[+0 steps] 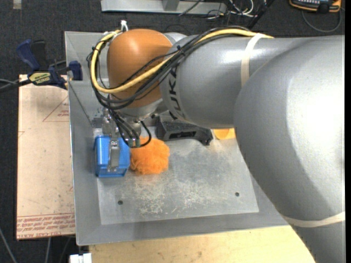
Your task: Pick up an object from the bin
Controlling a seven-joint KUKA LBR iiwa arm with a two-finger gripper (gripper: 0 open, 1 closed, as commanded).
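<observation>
The big grey robot arm [263, 103] reaches in from the right, its rounded orange wrist cover [134, 64] hanging over the upper left of the grey metal bin [181, 193]. Below it, centre-left, lies a fluffy orange ball [151, 158], touching a blue boxy plastic block [104, 158] that sits by the bin's left wall. The fingers [114, 149] are down right on that blue block, but released or clenched, I cannot tell. My call: square up on the block's flat sides, stay clear of the fluff, then lift straight so nothing snags the wall.
</observation>
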